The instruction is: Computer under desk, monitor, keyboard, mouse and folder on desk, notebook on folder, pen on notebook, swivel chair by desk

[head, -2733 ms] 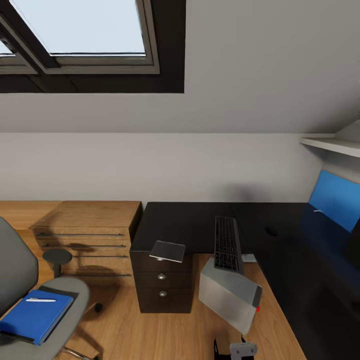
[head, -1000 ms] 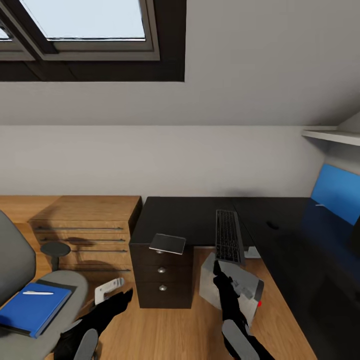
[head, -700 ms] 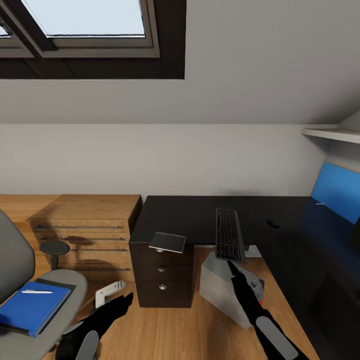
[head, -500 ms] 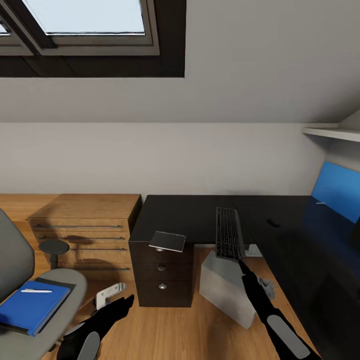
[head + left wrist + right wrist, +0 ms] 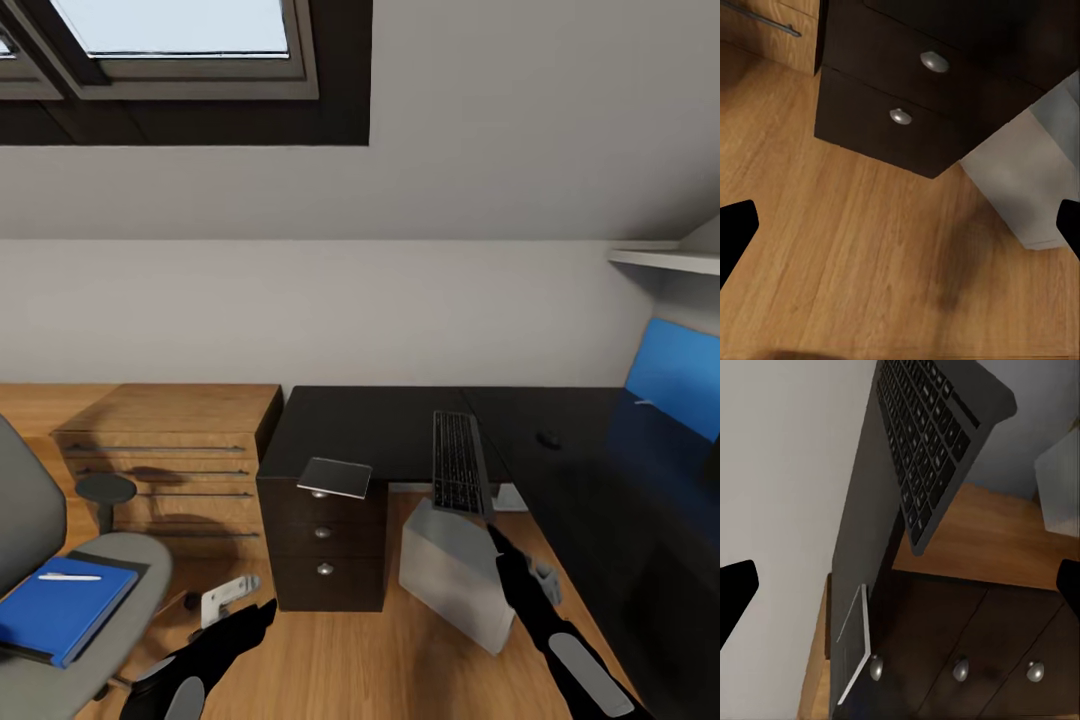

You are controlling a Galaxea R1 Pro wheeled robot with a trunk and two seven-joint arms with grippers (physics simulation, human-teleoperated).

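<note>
In the head view the black counter (image 5: 380, 425) is seen against the grey wall, with the keyboard (image 5: 458, 463) lying on it, its near end jutting past the counter edge above the computer (image 5: 455, 575), which stands tilted on the wood floor (image 5: 400, 660) just beside the dark drawer unit (image 5: 323, 555). The notebook (image 5: 335, 476) rests on the corner of the counter above the drawers, partly overhanging. The mouse (image 5: 548, 438) is seen further along the counter, well apart from the keyboard. At the left, the folder (image 5: 60, 610) lies on the seat of the swivel chair (image 5: 30, 530) with the pen (image 5: 68, 576) on top of it. A low wood cabinet (image 5: 165, 450) stands between chair and drawers.

The left gripper (image 5: 232, 597) is held low over the floor near the chair; in the left wrist view (image 5: 900, 232) its fingertips (image 5: 735, 232) are seen at opposite edges, spread wide with nothing between them, over floor, drawer knobs and a corner of the computer. The right gripper (image 5: 548, 583) is raised beside the computer, below the keyboard's near end; the right wrist view (image 5: 900, 592) shows its fingertips (image 5: 736, 585) likewise spread and empty, and the keyboard's keys and the notebook's thin edge are seen from above at a slant.
</note>
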